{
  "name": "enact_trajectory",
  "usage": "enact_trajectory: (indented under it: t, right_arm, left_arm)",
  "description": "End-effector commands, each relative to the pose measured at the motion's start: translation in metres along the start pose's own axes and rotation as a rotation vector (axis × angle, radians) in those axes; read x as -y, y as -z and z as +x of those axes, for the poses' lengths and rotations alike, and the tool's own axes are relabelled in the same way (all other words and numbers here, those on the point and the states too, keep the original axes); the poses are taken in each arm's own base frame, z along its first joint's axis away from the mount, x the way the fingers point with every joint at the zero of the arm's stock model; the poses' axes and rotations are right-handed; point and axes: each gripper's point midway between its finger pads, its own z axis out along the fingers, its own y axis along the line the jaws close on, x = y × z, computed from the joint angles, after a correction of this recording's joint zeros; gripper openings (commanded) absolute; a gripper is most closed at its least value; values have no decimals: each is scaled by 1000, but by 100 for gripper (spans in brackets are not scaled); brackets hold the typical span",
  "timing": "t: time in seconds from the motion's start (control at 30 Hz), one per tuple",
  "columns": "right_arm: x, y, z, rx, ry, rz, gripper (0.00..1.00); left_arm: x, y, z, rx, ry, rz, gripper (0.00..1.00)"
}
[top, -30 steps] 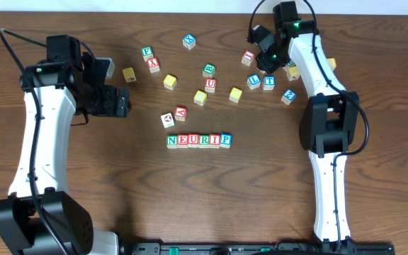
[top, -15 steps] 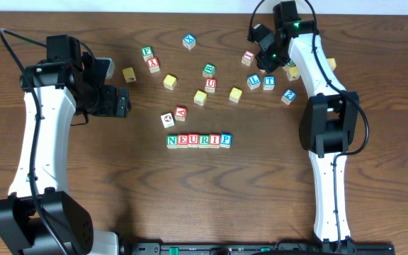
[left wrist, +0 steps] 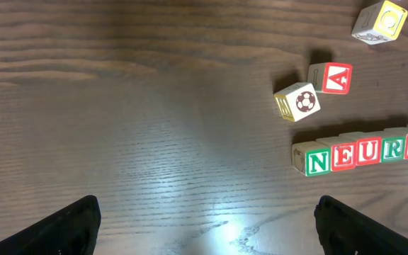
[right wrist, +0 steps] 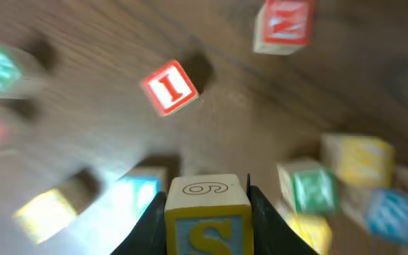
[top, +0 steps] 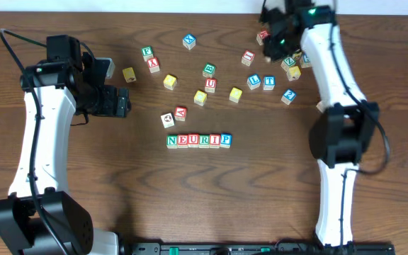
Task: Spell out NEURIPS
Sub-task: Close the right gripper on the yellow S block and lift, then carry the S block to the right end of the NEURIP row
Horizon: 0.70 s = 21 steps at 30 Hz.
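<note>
1. The right jaws are clenched on the S cube (right wrist: 207, 227) — one finger on each side, the yellow S facing the wrist camera and a 6 on the top face.
2. That cube is near the far edge of the desk (top: 261, 198), on the right arm's side, among the loose cubes and well apart from the row. It looks lifted clear of the wood, though the wrist view is blurred. From overhead the arm hides it.
3. The row (top: 199, 139) lies near the middle of the desk and reads N, E, U, R, I, P, the cubes touching side by side.
4. The left jaws are released wide and grasp nothing. They hover over bare wood to the left of the row.
5. Just beyond the row's N end sit a ball cube (left wrist: 297, 102) and a red A cube (left wrist: 330, 78), just beside each other.
6. Under the right wrist lies a red I cube (right wrist: 170, 86), apart from its neighbours.
</note>
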Motion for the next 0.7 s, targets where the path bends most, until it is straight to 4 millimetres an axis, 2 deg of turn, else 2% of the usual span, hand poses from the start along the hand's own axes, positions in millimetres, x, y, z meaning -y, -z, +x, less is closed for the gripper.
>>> enact_trajectory:
  t: [0.0, 0.1, 0.23, 0.33, 0.5, 0.67]
  right_arm:
    - [-15, 78, -1, 44, -164, 0, 6]
    - [-31, 105, 25, -36, -197, -17, 1]
    - [-53, 121, 59, -170, -205, -54, 2]
    - [-63, 122, 73, -237, -214, -62, 2]
    - [-73, 113, 79, -274, -274, -37, 2]
    - [-78, 109, 92, -294, -301, 75, 2]
  left_arm:
    - [3, 10, -5, 29, -19, 5, 95]
    - [3, 9, -5, 29, -19, 5, 95]
    - [3, 9, -5, 29, -19, 5, 95]
    - [3, 9, -5, 29, -19, 5, 95]
    - [3, 9, -5, 29, -19, 5, 95]
    - [3, 9, -5, 29, -19, 5, 95]
